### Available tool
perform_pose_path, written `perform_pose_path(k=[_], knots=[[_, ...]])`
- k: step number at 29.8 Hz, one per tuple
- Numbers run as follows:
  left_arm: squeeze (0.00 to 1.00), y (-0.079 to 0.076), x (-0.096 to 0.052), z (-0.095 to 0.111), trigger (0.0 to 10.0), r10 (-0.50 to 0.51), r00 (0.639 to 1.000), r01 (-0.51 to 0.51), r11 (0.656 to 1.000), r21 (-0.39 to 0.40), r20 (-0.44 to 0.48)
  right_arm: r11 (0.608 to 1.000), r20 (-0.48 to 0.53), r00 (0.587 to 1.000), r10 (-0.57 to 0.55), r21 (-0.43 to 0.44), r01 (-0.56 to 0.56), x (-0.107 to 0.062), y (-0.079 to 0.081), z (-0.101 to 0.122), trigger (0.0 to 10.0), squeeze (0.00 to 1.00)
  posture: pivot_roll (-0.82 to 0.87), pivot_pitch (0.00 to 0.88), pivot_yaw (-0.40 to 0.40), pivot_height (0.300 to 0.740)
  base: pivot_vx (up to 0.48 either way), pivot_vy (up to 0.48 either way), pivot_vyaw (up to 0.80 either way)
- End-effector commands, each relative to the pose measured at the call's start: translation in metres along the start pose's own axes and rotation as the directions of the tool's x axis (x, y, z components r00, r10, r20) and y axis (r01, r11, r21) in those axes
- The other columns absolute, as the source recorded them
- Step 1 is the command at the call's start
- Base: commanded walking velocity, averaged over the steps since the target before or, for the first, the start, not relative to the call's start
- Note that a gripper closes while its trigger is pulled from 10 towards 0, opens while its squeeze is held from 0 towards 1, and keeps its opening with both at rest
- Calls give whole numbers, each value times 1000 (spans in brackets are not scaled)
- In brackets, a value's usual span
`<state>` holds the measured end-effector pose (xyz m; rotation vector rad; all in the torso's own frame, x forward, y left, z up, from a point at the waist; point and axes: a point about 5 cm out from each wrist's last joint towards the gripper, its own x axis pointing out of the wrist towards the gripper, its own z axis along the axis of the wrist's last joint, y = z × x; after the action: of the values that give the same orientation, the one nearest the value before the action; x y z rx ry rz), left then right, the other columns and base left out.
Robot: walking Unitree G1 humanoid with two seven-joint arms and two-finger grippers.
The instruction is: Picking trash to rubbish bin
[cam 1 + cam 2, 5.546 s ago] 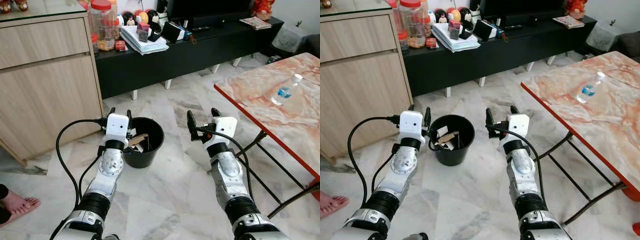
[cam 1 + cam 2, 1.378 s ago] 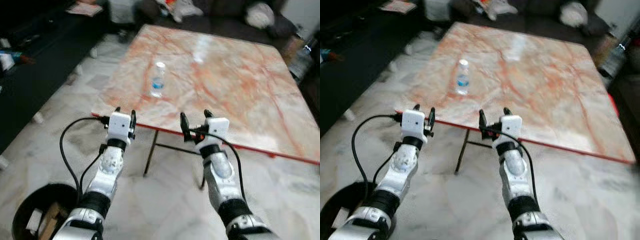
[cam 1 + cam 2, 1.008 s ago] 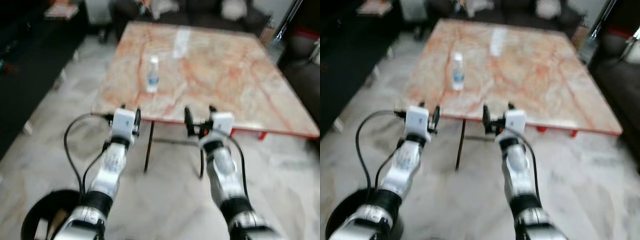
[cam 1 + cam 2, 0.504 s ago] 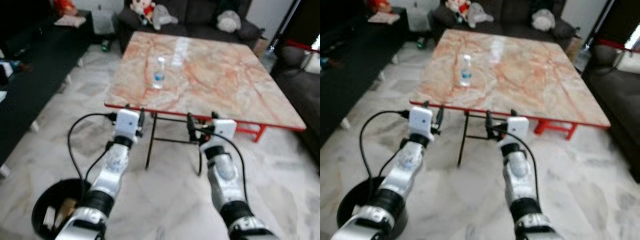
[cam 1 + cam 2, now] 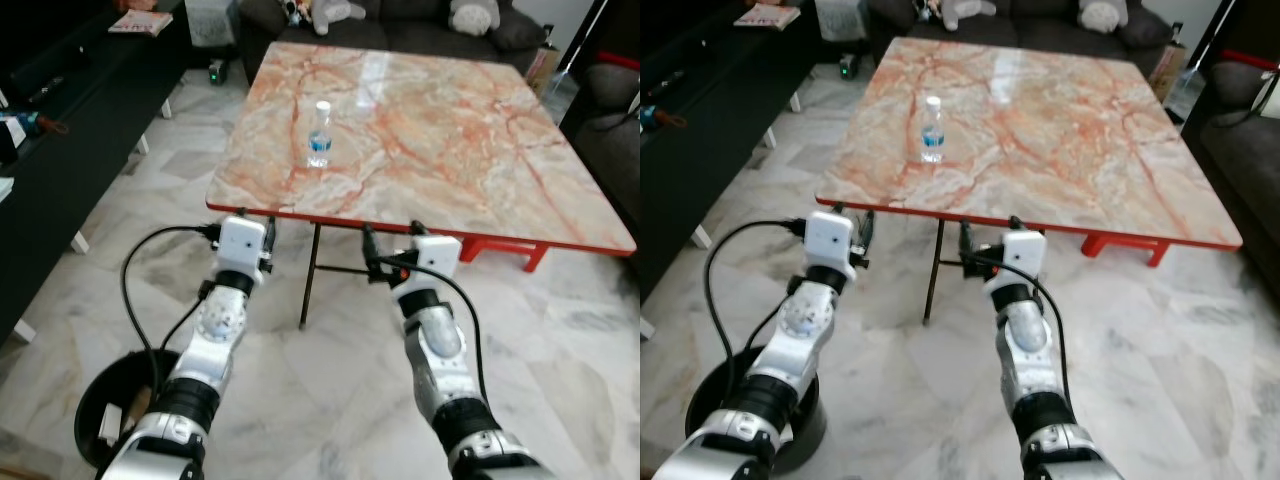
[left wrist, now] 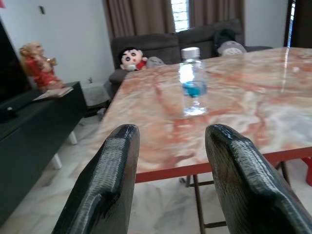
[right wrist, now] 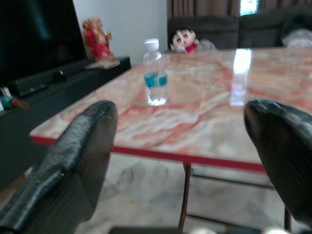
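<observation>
Since half a second ago I've closed on the table (image 5: pixel 520 190), both grippers empty and spread open, and the upright bottle (image 5: pixel 319 134) near its left edge may topple if bumped.

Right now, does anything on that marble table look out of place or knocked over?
Only the plastic water bottle: it stands upright and capped, alone on the marble table, toward the robot's left side. Nothing looks spilled or toppled. Both end effectors, left and right, hover open just short of the table's near edge.
</observation>
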<state>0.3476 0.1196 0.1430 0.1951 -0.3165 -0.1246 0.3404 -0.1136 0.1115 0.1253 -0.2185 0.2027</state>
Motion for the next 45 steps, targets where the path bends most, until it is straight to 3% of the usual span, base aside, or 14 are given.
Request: perform_pose_path(k=[1, 11, 16, 27, 29, 39, 45], knots=[[0, -11, 2, 5, 10000, -22, 1000, 22, 1000, -21, 16, 999, -1, 1000, -28, -18, 28, -4, -11, 0, 10000, 0, 96, 97, -97, 740, 322, 0, 0], [0, -10, 2, 7, 10000, -21, 999, 22, 1000, -9, 27, 1000, 3, 1000, -19, -5, 19, -2, -8, 1, 10000, 0, 104, 108, -101, 740, 316, 0, 0], [0, -11, 1, 7, 10000, -22, 999, 22, 1000, -9, 28, 999, 8, 1000, 1, -52, 0, -2, -6, 2, 10000, 0, 103, 106, -103, 740, 313, 0, 0], [0, -11, 2, 7, 10000, -16, 999, 16, 1000, 1, 31, 1000, 7, 1000, 6, -29, -6, -1, -6, 3, 10000, 0, 106, 77, -110, 740, 312, 0, 145], [1000, -12, 2, 7, 10000, -13, 999, 13, 1000, 5, 32, 1000, 6, 1000, 8, -29, -8, -1, -6, 3, 10000, 0, 108, 66, -110, 740, 309, 0, 0], [1000, -11, 3, 8, 10000, -11, 999, 10, 1000, 12, 36, 998, 7, 1000, 27, -52, -27, 1, -3, 3, 10000, 0, 110, 44, -105, 740, 303, 0, 0], [1000, -12, 5, 9, 10000, -16, 999, 15, 1000, 12, 42, 999, 3, 1000, 28, -46, -28, 0, -3, 2, 10000, 0, 109, 40, -104, 740, 302, 0, 746]])
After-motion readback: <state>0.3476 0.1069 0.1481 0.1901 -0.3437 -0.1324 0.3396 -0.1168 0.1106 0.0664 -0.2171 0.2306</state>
